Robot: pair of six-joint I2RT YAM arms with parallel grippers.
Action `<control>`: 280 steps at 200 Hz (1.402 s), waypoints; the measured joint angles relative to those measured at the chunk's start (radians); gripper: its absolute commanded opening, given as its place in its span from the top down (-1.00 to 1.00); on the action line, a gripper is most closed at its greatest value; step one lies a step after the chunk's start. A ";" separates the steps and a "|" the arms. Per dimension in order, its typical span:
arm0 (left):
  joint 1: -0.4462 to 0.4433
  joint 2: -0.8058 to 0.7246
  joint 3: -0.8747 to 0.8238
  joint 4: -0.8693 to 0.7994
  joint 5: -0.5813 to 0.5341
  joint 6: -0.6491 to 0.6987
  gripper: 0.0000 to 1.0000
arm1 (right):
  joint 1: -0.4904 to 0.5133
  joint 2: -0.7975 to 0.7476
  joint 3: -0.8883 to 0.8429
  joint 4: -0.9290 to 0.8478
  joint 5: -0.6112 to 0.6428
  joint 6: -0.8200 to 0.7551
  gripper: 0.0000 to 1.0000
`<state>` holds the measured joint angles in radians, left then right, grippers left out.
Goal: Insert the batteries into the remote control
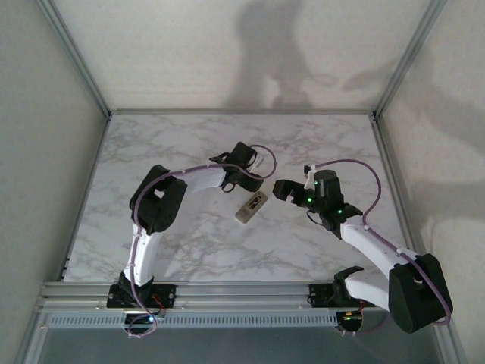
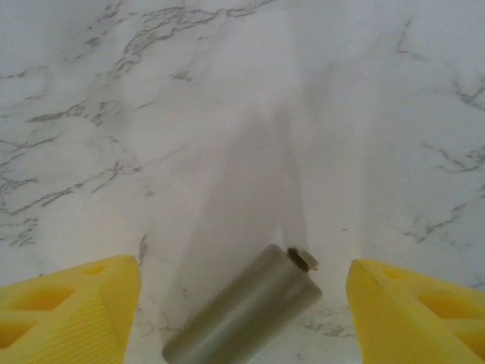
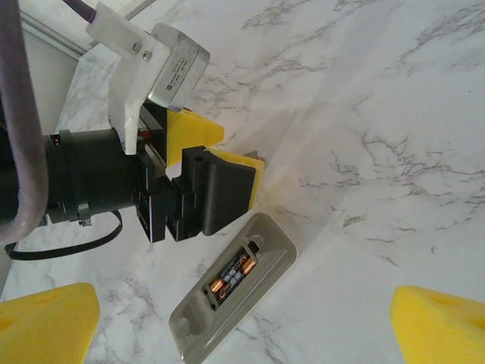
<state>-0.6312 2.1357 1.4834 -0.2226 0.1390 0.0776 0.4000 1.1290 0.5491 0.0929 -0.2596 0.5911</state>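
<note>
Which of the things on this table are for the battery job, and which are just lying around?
For the job: remote control, back open; batteries, already in the remote; battery cover, lying between the open jaws of the left gripper.
Just there: marble table; aluminium frame.

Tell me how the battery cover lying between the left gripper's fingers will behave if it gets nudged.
The battery cover is a smooth, shallow curved piece lying on the marble table, so it will probably slide if pushed sideways. Its sheen suggests it could slip unless the yellow fingers pinch it squarely. It looks rigid, unlikely to deform.
</note>
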 measured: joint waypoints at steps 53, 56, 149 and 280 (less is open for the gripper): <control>-0.002 -0.005 0.011 -0.024 -0.004 0.002 -0.45 | -0.001 0.013 0.000 0.000 -0.004 0.000 -0.98; -0.002 -0.005 0.012 -0.026 -0.005 0.002 -0.45 | -0.001 0.013 0.000 0.000 -0.004 0.000 -0.98; -0.016 0.029 0.040 -0.057 -0.029 0.028 -0.51 | -0.004 0.015 0.000 0.001 -0.006 0.001 -0.98; 0.019 0.057 0.089 -0.051 -0.120 -0.013 -0.32 | -0.008 0.021 -0.002 0.023 -0.011 0.005 -0.98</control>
<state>-0.6117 2.1925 1.5723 -0.2741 0.0193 0.0650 0.3923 1.1496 0.5476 0.1154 -0.2703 0.5957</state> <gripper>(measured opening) 0.675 0.988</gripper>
